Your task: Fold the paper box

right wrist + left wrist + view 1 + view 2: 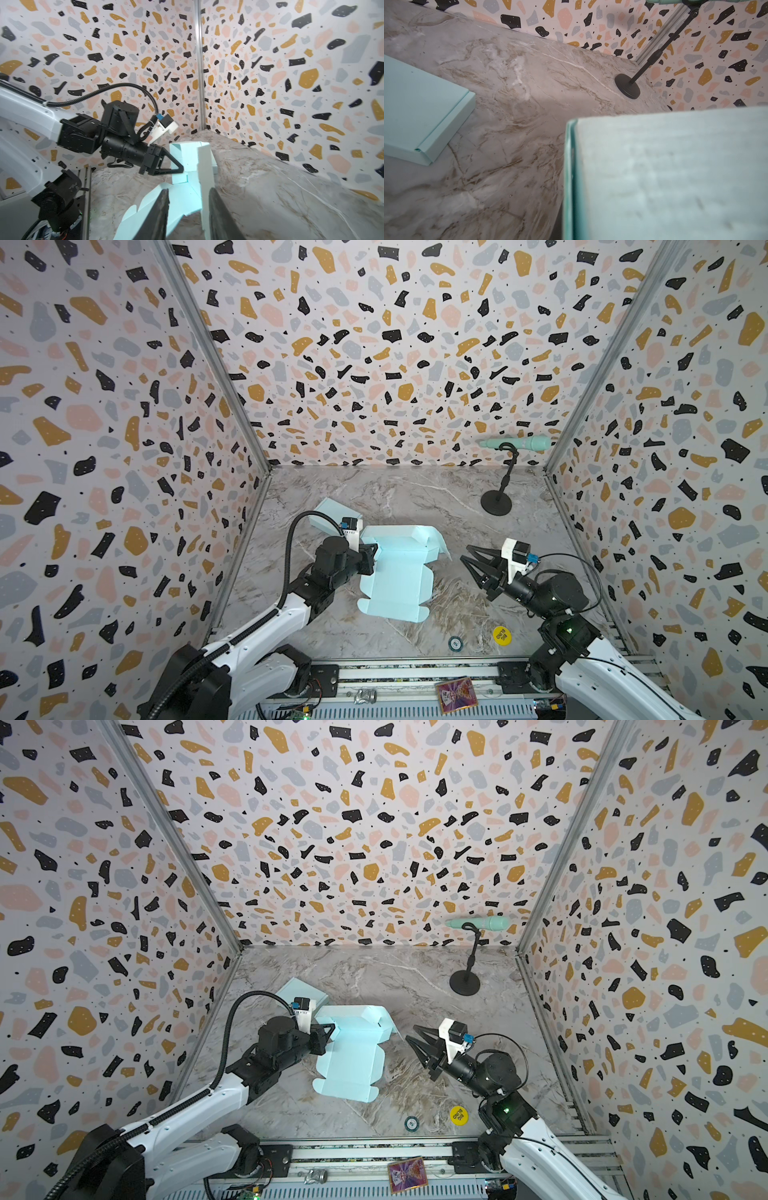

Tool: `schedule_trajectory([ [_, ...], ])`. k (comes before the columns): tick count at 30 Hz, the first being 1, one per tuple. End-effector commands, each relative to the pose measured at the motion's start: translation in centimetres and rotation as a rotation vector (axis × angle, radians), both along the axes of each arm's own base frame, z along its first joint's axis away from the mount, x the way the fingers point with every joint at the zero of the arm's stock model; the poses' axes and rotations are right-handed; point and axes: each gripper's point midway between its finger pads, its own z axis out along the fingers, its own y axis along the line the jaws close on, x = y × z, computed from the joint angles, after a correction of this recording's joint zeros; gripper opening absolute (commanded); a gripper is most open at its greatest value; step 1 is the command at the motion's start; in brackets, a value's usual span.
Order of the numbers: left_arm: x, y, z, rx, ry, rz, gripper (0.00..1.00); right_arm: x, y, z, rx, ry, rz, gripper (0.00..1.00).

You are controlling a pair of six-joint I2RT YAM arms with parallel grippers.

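Two pale-blue boxes lie on the marble bench (pixel 415 493). One part-folded paper box (pixel 397 572) sits mid-bench with its far flaps raised, and one finished box (pixel 328 510) lies behind it, leftward. One microphone stand (pixel 496 502) and two chips (pixel 501 635) are also there. The left arm (pixel 257 622) reaches in low, the left jaws pinched flat on the part-folded paper box's left wall. The right arm (pixel 540 593) points at the right flap, the right jaws parted and empty, just short of it.

Both arms pair glossy white plastic link shells (pixel 257 626) with matte black cylindrical joint housings (pixel 332 551). A ribbed black cable conduit (pixel 124 84) runs along the left arm, whose black left gripper (pixel 332 1028) has hollow triangular fingers. A small green light (pixel 570 630) glows on the right arm.
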Motion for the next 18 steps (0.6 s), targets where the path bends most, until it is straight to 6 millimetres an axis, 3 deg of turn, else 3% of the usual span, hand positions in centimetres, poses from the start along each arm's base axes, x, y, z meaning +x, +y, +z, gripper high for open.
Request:
schedule_trajectory([
  [1, 0.0, -0.9, 2.1, 0.004, -0.046, -0.085, 0.00, 1.9, -0.9, -3.5, -0.014, 0.141, -0.038, 0.32],
  [6, -0.3, -1.3, 2.0, 0.022, -0.038, -0.122, 0.00, 2.1, 0.8, -3.6, -0.071, 0.115, 0.044, 0.31],
  [12, -0.4, -2.0, 1.7, 0.003, -0.025, -0.155, 0.00, 1.1, 3.8, -3.9, -0.140, 0.079, 0.149, 0.31],
  [18, -0.6, -2.3, 0.9, 0.005, -0.002, -0.176, 0.00, 0.6, 4.9, -3.5, -0.142, 0.054, 0.192, 0.26],
])
